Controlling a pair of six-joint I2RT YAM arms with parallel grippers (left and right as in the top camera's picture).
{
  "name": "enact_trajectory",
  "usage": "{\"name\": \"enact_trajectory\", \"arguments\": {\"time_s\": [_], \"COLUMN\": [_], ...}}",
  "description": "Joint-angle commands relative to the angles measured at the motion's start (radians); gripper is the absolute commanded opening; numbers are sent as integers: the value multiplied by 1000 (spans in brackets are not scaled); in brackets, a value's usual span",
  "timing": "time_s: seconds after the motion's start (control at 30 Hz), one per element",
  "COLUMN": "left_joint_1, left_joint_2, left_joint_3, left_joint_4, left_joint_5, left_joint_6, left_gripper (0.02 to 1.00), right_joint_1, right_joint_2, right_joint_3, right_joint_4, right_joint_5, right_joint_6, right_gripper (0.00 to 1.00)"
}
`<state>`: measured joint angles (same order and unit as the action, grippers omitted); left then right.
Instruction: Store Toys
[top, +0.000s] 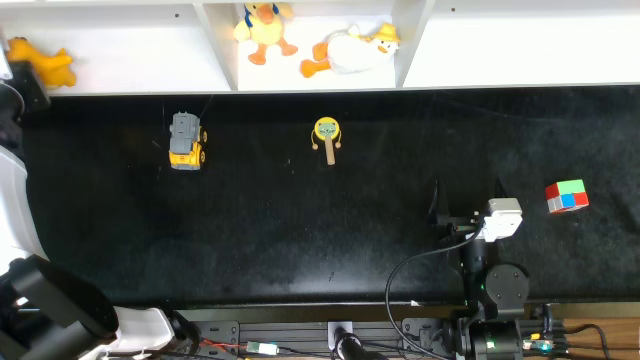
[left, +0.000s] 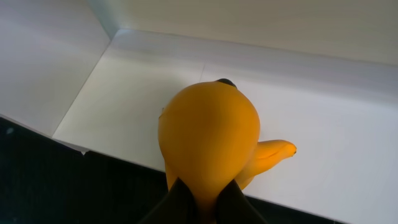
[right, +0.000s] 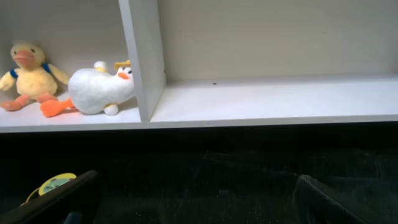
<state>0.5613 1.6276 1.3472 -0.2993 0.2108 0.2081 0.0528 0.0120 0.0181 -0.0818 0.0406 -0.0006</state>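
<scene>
Toys were partly stored: a yellow duck (top: 264, 25) and a white goose (top: 350, 50) lay side by side in the middle compartment of the white shelf (top: 500, 45), which ran along the far edge of the table (top: 300, 240). A third, an orange plush toy (left: 208, 143), was at the left compartment, near the table's far left corner. The left gripper (left: 203, 190) had its jaws clamped on the plush's lower part. In the left wrist view the toy hung over the front lip of that compartment's white floor, one limb reaching over the floor itself. Whether it was resting on the floor could not be told. I judged this placing to be nearly done, with only the release wanting.

Three toys were not yet put away, all on the black tabletop:
- a yellow and grey truck (top: 186, 140), close to the shelf front below the left compartment
- a small round-headed paddle toy (top: 327, 135), close to the shelf front below the middle compartment
- a coloured cube (top: 566, 196), by the table's right edge

The right gripper (top: 466, 200) hung well above the table's right half, jaws wide apart and holding nothing, facing the right compartment, which held no toy. The cube lay nearest to it. By count, about half the job was done.
</scene>
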Motion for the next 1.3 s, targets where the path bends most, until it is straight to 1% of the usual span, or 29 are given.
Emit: {"name": "enact_trajectory", "arguments": {"time_s": [0.03, 0.13, 0.7, 1.3], "left_joint_1": [-20, -21, -29, -71], "left_joint_2": [0, 13, 97, 148], "left_joint_3": [30, 30, 30, 30], "left_joint_4": [16, 26, 45, 103], "left_joint_5": [-12, -14, -14, -14], "left_joint_6": [-39, -61, -80, -84], "left_gripper": [102, 104, 99, 110], "right_joint_1": [-3, -3, -3, -3], "right_joint_2": [-8, -8, -8, -8], "right_joint_3": [-13, -13, -13, -13], "right_joint_4": [4, 4, 4, 4], "right_joint_5": [-6, -6, -7, -6], "right_joint_6": [-3, -3, -3, -3], "right_gripper": [996, 996, 993, 996]}}
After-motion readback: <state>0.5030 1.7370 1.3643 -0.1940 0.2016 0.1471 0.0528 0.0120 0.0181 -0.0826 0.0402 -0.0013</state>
